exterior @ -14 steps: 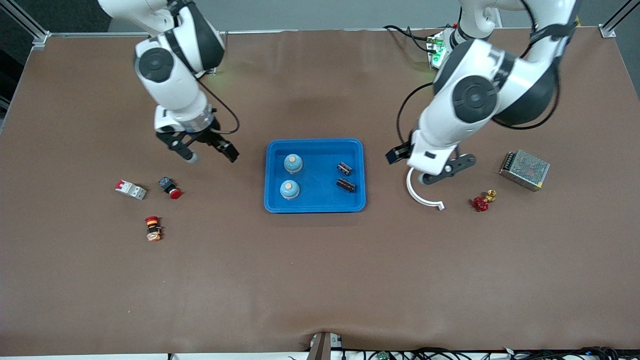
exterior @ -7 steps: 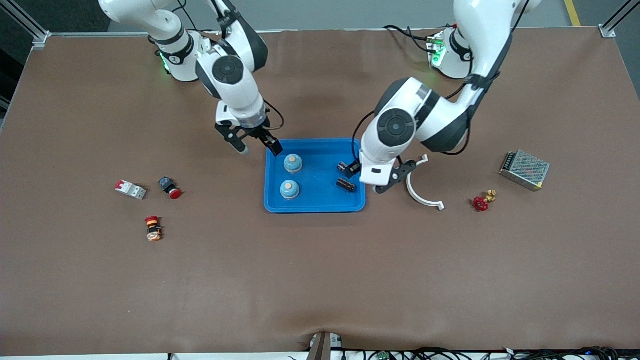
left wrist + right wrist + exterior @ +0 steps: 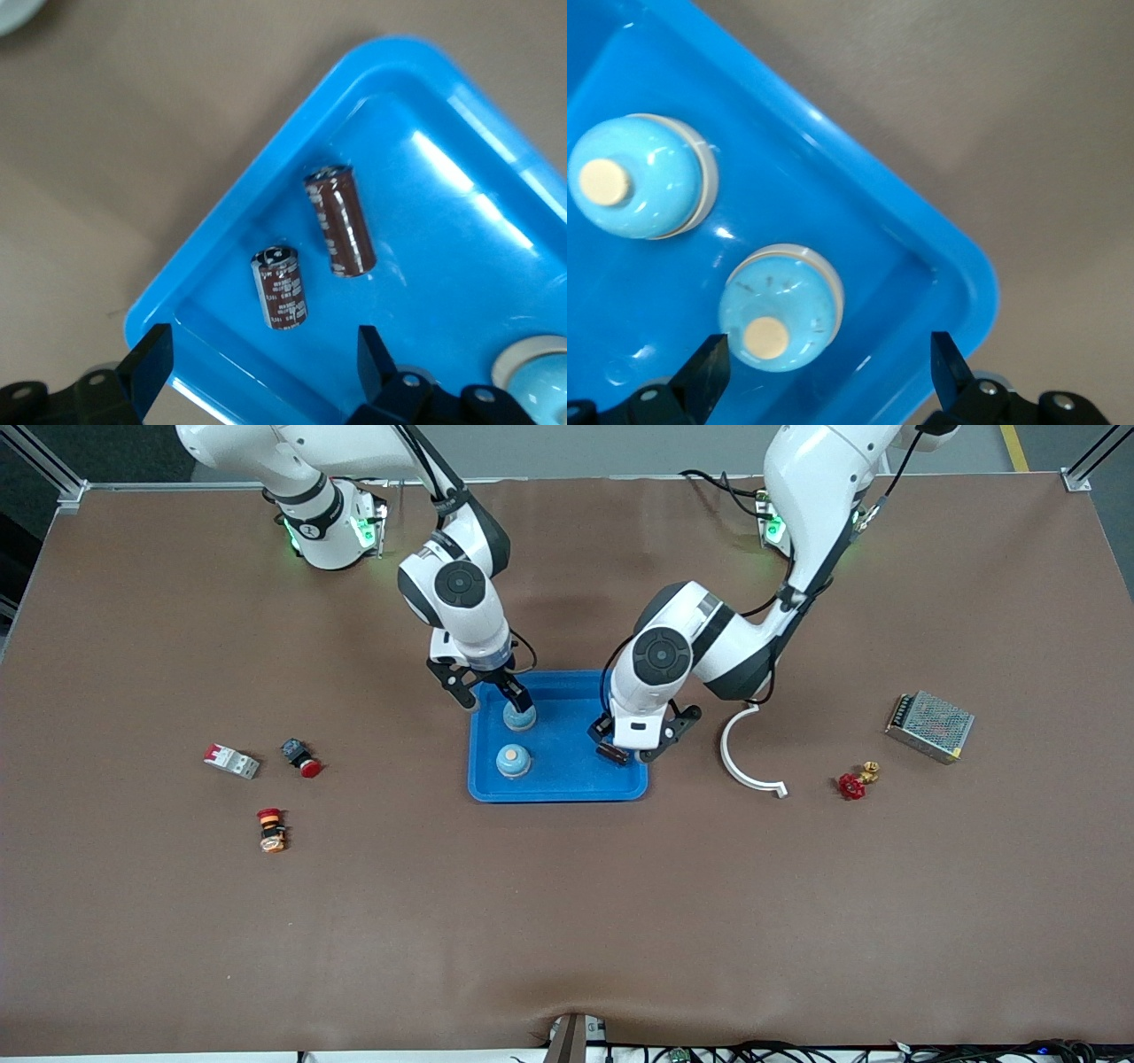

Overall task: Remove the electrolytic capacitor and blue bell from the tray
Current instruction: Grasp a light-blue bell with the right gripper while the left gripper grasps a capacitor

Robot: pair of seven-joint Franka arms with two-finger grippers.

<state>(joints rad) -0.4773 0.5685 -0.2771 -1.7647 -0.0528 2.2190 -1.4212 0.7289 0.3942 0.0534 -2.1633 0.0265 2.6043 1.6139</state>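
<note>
Hovering open-jawed over the blue tray (image 3: 556, 786), both grippers frame flat-lying capacitors (image 3: 341, 220) and upright bells (image 3: 780, 306).

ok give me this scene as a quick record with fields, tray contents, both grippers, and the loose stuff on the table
tray: blue tray, mid-table
bells: two blue bells at the tray's right-arm end
capacitors: two brown capacitors lying at the tray's left-arm end
left gripper: open, over the capacitors
right gripper: open, over the bell farther from the front camera
right-arm end: circuit breaker, two red push buttons
left-arm end: white curved piece, red valve, mesh power supply
</note>
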